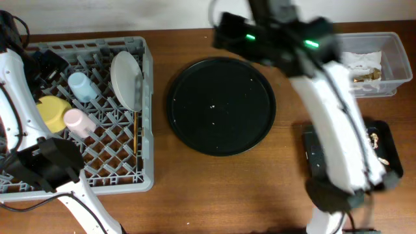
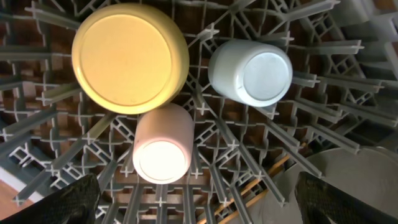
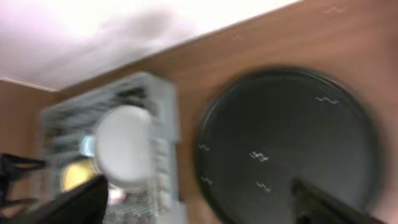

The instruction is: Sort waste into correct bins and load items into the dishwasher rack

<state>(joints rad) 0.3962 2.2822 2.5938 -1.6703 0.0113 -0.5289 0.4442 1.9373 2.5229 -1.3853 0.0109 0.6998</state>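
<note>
Wooden table (image 1: 195,188), one rack (image 1: 148,130), one bowl (image 1: 52,110), two cups (image 1: 82,86) (image 1: 77,121)

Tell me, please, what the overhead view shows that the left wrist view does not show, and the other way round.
Only overhead: the round black tray, the clear tub with napkins and scraps, the flat black tray, and both arms.
Only left wrist: nothing.
Both: the open left pincer, and the dishwasher rack holding the upturned yellow bowl, light blue cup, pink cup, grey plate and chopsticks.
</note>
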